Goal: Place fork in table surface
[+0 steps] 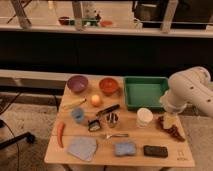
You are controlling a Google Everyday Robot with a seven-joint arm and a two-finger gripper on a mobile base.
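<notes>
Hanging high over the right end of the table surface (pixel 150 136), the gripper (pixel 170 121) sits at the tip of the white arm (pixel 190 90) with its jaws spread wide and nothing between them. Well below the gripper lies a dark brown lumpy item (pixel 173 132). Below the gripper on the camera's left stands a white cup (pixel 144 117), and up-left of it, farther back, is the green tray (pixel 145 93).

The fork (pixel 114 135) lies flat on the wood well to the left of the gripper and slightly nearer the front edge, past the white cup. Just behind the fork stands a small metal cup (pixel 112 119), with a black-handled utensil (pixel 107 110) behind that. A blue sponge (pixel 125 148) and a black rectangular block (pixel 155 150) lie below-left of the gripper along the front edge. Farthest from the gripper are a red chili pepper (pixel 60 133), a blue-grey cloth (pixel 82 148), a blue cup (pixel 77 115), an orange fruit (pixel 96 100), a purple bowl (pixel 77 83) and an orange bowl (pixel 108 85).
</notes>
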